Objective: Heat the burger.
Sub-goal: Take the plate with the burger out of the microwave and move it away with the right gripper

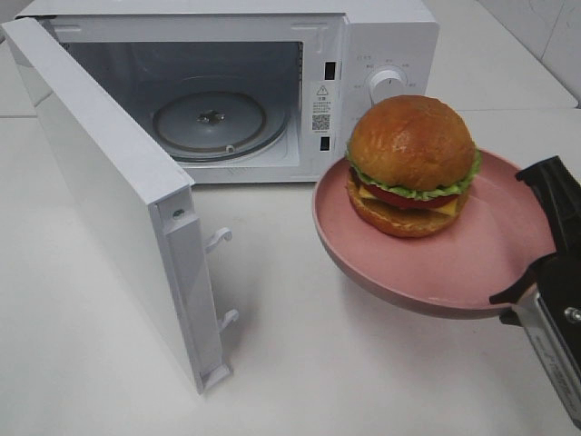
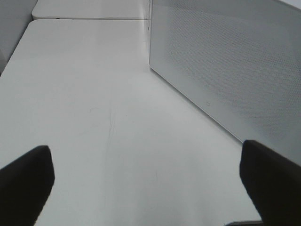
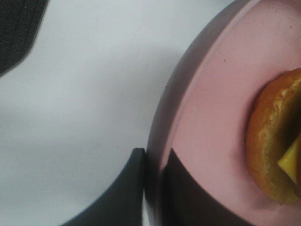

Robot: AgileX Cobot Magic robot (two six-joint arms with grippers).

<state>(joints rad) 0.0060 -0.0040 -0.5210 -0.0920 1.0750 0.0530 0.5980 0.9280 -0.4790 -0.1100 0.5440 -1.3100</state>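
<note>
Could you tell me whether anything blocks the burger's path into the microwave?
Nothing visible does. The door is swung wide open, the cavity holds only its turntable, and the right gripper holds the plate with the burger just outside the opening.

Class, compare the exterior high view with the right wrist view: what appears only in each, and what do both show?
Only the exterior high view shows the microwave with its door swung open, the glass turntable inside, and the whole burger with its domed bun. Only the right wrist view shows the finger pressed against the plate's rim from close up. Both show the pink plate held by the right gripper, the burger on it, and the white table.
</note>
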